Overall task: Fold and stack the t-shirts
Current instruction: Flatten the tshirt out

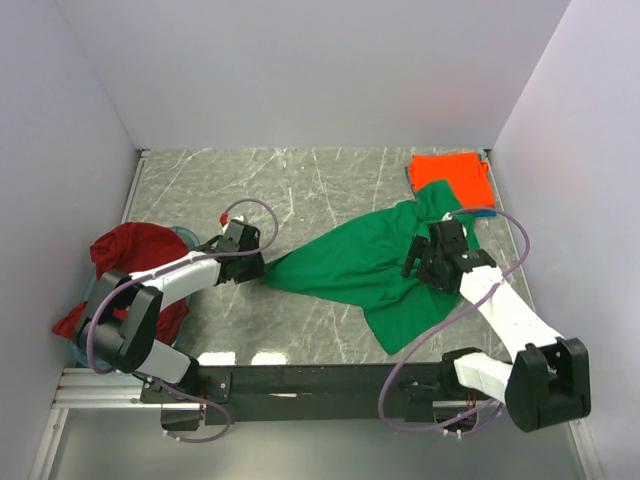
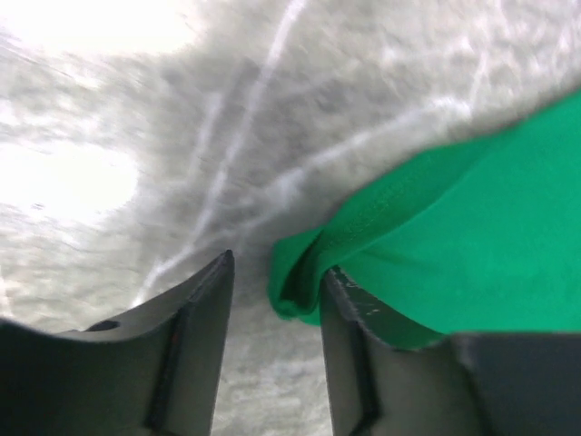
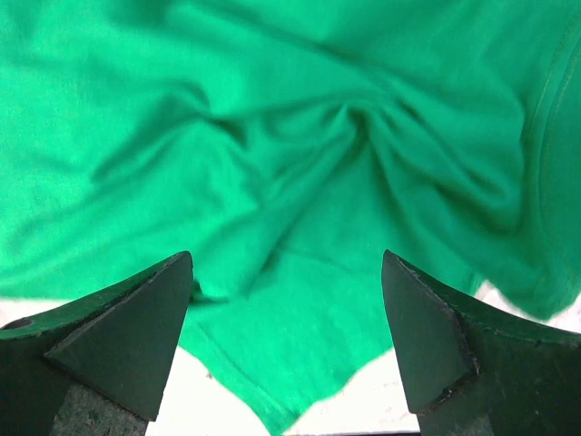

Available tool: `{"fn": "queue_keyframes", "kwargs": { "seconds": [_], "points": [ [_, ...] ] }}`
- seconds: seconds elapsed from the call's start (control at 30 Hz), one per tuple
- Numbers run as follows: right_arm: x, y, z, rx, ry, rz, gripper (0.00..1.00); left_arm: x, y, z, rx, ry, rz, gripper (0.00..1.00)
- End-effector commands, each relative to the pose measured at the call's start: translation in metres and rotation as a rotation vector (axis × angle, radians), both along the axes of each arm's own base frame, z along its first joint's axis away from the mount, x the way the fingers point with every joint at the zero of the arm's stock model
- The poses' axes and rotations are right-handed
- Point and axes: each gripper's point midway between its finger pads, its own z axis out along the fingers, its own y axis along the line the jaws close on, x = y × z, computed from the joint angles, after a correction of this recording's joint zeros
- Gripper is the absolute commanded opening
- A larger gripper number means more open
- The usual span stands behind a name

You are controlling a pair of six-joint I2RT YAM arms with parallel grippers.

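Observation:
A bright green t-shirt (image 1: pixel 350 265) lies crumpled and spread across the middle and right of the table. My left gripper (image 1: pixel 264 268) is at its left tip. In the left wrist view the gripper (image 2: pixel 277 263) is open, and a folded corner of the green shirt (image 2: pixel 472 218) lies between the jaws against the right finger (image 2: pixel 349 336). My right gripper (image 1: pixel 410 258) hovers over the shirt's right part. It is wide open (image 3: pixel 287 256) above wrinkled green cloth (image 3: pixel 290 118). A folded orange-red shirt (image 1: pixel 450 170) lies at the back right. A dark red shirt (image 1: pixel 130 250) is heaped at the left.
A teal-blue edge (image 1: pixel 485 212) shows beside the orange-red shirt, and another teal-blue edge (image 1: pixel 186 236) shows by the dark red heap. White walls close in the marbled table (image 1: pixel 300 190) on three sides. The black arm rail (image 1: pixel 310 380) runs along the near edge.

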Motion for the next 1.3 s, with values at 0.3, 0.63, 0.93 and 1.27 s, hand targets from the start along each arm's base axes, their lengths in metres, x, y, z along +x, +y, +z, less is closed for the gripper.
{"fn": "queue_keyframes", "kwargs": {
  "seconds": [0.3, 0.63, 0.93, 1.27],
  "points": [
    [-0.045, 0.032, 0.005, -0.047, 0.024, 0.146, 0.9, 0.025, -0.011, 0.017, -0.095, -0.083, -0.01, 0.25],
    [-0.132, 0.079, -0.021, 0.033, 0.186, 0.341, 0.87, 0.017, -0.006, 0.019, -0.104, -0.082, 0.018, 0.01],
    [-0.163, 0.094, -0.051, -0.08, 0.273, 0.442, 0.82, -0.002, 0.002, 0.022, -0.135, -0.079, 0.064, 0.01],
    [-0.154, 0.085, -0.065, -0.169, 0.265, 0.392, 0.64, -0.008, 0.002, 0.027, -0.159, -0.093, 0.067, 0.01]
  ]
}}
